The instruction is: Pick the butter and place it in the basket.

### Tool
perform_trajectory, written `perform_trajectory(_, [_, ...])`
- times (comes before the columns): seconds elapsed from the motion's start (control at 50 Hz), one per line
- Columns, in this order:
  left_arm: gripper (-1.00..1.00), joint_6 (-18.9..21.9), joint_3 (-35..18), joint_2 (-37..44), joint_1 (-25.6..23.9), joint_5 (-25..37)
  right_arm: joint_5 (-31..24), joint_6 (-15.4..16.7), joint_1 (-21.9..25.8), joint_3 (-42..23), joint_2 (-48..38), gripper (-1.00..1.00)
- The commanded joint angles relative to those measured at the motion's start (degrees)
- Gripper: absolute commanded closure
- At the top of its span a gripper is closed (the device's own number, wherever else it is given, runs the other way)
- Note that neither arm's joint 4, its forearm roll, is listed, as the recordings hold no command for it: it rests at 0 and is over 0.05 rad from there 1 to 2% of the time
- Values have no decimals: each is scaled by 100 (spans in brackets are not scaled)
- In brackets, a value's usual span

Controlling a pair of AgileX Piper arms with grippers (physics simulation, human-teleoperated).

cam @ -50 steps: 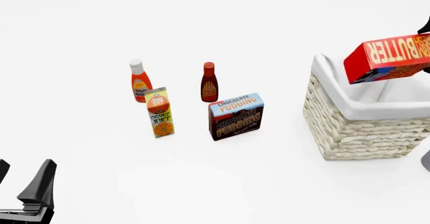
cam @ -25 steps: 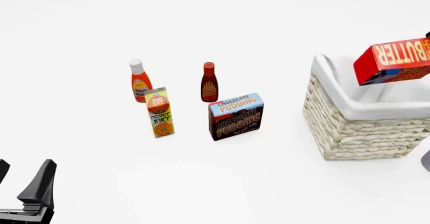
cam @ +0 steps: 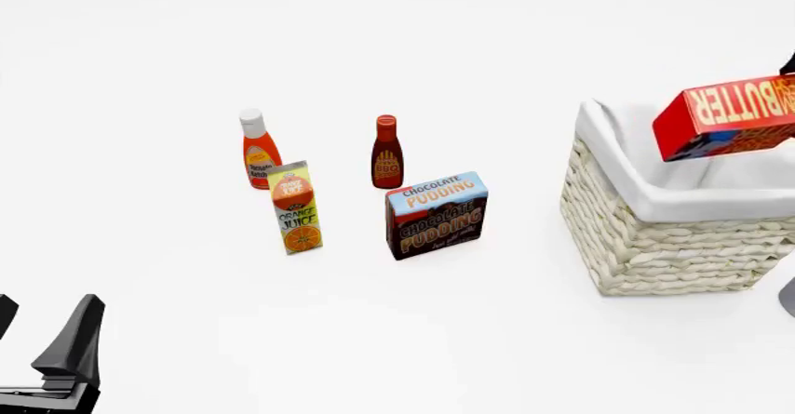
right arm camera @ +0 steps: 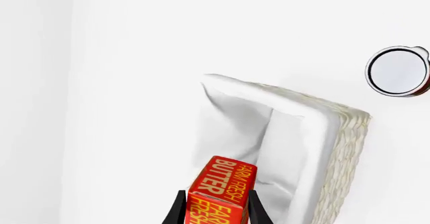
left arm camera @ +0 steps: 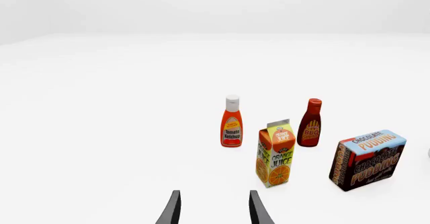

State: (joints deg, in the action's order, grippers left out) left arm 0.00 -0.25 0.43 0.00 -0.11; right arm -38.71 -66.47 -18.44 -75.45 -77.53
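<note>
The butter (cam: 727, 116) is a red carton with yellow lettering, held in the air above the open basket (cam: 646, 237) at the right edge of the front view. In the right wrist view my right gripper (right arm camera: 215, 211) is shut on the butter (right arm camera: 222, 189), with the basket's white lining (right arm camera: 295, 148) below it. The right gripper itself is almost out of the front view. My left gripper (left arm camera: 213, 209) is open and empty, low at the front left (cam: 50, 349), far from the butter.
A ketchup bottle (cam: 259, 149), a BBQ sauce bottle (cam: 386, 152), an orange juice carton (cam: 296, 207) and a chocolate pudding box (cam: 437, 214) stand in the middle of the table. A round white-topped object (right arm camera: 398, 71) lies beyond the basket in the right wrist view.
The butter has moved to the right and slightly down over the basket in the first half second, then stayed nearly still. The left arm has not moved.
</note>
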Motion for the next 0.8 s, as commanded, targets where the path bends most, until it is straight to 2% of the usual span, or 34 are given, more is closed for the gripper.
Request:
perform_trajectory(0.02, [-100, -1, 0, 1, 1, 0, 172, -68, 5, -89, -127, 100])
perform_trajectory(0.8, [-100, 1, 0, 2, -1, 0, 438, 8, -205, -107, -592, 100])
